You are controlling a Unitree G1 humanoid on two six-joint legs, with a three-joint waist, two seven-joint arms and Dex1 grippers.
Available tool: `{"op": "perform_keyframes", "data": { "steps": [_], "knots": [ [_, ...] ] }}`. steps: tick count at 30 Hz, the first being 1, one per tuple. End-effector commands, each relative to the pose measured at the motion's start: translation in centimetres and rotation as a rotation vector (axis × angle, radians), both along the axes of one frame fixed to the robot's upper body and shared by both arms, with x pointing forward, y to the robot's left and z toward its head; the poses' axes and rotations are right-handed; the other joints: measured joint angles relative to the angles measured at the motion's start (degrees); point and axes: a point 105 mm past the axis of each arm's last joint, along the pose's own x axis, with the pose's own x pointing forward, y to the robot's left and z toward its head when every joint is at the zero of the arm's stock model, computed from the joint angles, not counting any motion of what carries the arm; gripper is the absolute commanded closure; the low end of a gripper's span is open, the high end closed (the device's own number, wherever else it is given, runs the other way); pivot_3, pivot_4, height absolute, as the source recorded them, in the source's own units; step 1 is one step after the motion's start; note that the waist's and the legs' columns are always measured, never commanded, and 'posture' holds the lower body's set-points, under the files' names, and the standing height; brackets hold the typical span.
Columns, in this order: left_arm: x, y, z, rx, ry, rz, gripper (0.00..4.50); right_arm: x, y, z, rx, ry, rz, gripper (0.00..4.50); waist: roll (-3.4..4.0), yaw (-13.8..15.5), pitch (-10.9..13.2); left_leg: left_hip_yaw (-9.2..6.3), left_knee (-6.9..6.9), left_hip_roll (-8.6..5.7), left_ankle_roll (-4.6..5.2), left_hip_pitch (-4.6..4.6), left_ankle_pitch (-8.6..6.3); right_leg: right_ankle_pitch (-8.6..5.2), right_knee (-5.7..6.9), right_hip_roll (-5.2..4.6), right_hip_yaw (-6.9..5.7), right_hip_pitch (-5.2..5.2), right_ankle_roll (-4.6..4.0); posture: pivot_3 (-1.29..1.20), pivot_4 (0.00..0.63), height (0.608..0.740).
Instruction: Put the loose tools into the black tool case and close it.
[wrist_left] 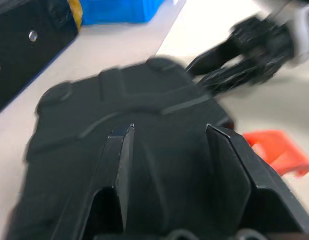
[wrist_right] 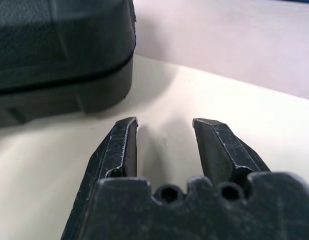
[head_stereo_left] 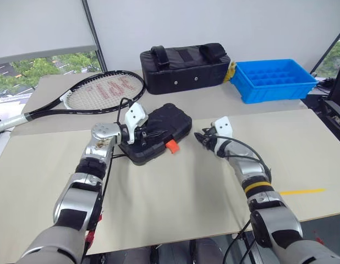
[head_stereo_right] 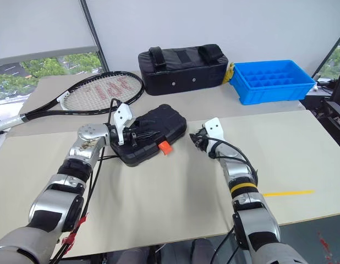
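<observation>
The black tool case [head_stereo_left: 157, 134] is lying shut on the worktop [head_stereo_left: 175, 187], orange latch [head_stereo_left: 171, 146] facing forward. Both end effectors are empty, fingers apart: left end effector [head_stereo_left: 143, 135] hovering over the lid, right end effector [head_stereo_left: 203, 139] waiting beside. Securing the latch is probably next.

Beige table [head_stereo_left: 175, 203] stands against a white wall [head_stereo_left: 214, 22]. Windows [head_stereo_left: 43, 71] at the far left and right show green trees.
</observation>
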Motion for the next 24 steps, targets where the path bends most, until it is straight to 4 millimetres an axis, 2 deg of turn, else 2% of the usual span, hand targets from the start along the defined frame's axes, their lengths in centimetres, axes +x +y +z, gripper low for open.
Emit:
{"op": "perform_keyframes", "data": {
  "steps": [1,5,8,10,14,23,24],
  "knots": [
    [-0.5,0.2,-4.3,0.067,0.133,0.035,2.06,-2.4,2.1,2.4,0.036,-0.006,0.146,2.38,0.04,0.05,-0.02,-0.01,0.0,0.01,0.02,0.02,-0.01,0.0,0.0,0.0,0.01,0.03,0.01,0.0,0.15,0.74],
    [-0.7,-0.2,-5.1,0.056,0.157,0.04,2.06,-6.4,5.2,3.0,0.027,0.068,0.291,2.38,0.17,0.17,-0.1,-0.05,0.06,0.03,0.16,0.22,-0.1,-0.01,0.06,-0.07,0.16,0.21,0.02,0.0,0.15,0.74],
    [-0.7,-0.2,-5.2,0.047,0.162,0.05,1.93,-7.6,6.1,3.2,0.002,0.092,0.296,1.76,0.17,0.38,-0.12,-0.11,0.15,0.02,0.62,0.38,-0.39,-0.03,0.03,-0.15,0.18,0.36,0.05,0.0,0.15,0.74],
    [-0.8,-0.2,-5.5,0.055,0.158,0.057,1.93,-8.1,6.4,3.0,-0.024,0.123,0.29,1.76,0.17,0.55,-0.13,-0.15,0.25,0.02,0.63,0.44,-0.39,-0.03,0.1,-0.16,0.19,0.43,0.04,0.0,0.15,0.74],
    [-1.1,-0.4,-6.2,0.098,0.142,0.043,1.93,-7.6,6.6,2.4,-0.051,0.154,0.232,1.76,0.16,0.64,-0.14,-0.18,0.26,0.02,0.64,0.74,-0.4,-0.03,0.11,-0.16,0.2,0.7,0.04,0.0,0.15,0.74],
    [-0.9,-0.6,-5.6,0.085,0.126,0.044,1.93,-6.3,6.7,2.0,-0.041,0.164,0.182,1.76,0.16,1.11,-0.14,-0.17,0.26,0.0,0.64,0.73,-0.4,-0.02,0.1,-0.16,0.21,0.71,0.03,0.0,0.15,0.74],
    [-0.9,-0.6,-5.6,0.085,0.126,0.046,1.93,-6.3,6.8,2.0,-0.039,0.165,0.184,2.14,0.16,1.14,-0.15,-0.17,0.26,0.0,0.64,0.72,-0.4,-0.02,0.08,-0.16,0.2,0.7,0.03,0.0,0.15,0.74]
  ]
}}
